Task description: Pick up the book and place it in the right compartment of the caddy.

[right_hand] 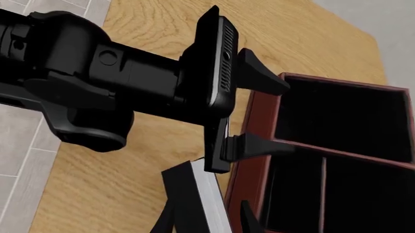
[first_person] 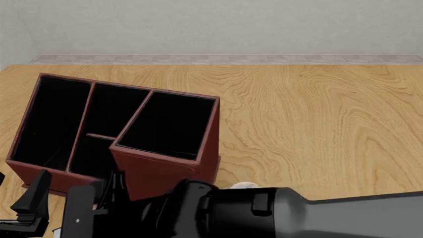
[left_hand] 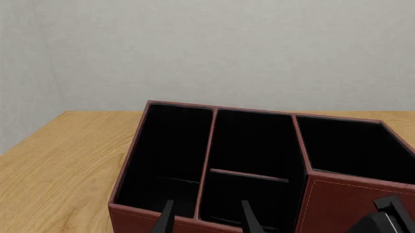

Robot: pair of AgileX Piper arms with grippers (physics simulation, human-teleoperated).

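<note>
The caddy [first_person: 79, 144] stood on the wooden worktop [first_person: 317, 129] toward the left of the front view, turned at a slight angle, its dark red-brown walls enclosing black interiors. The right compartment [first_person: 168, 124], the largest and tallest-walled section, lay at the caddy's right end; beside it were two small middle sections and, at the far left, a long narrow section. In the pictures nothing showed inside the right compartment. The left gripper [right_hand: 259, 112] hovered just in front of the caddy's near wall, low at the front view's left edge; its jaws stood apart with nothing between them, as the right wrist view showed two separated fingers [right_hand: 263, 77] pointing toward the caddy rim. In the left wrist view the same finger tips appeared over the near wall, aimed at the narrow and middle sections. The right arm [first_person: 310, 218] crossed the bottom of the front view from the right. The right gripper [right_hand: 204, 213] was open around the book [right_hand: 201, 199], whose black cover and white page edges stood between the two fingers just outside the caddy's near wall, not yet in any compartment.
</note>
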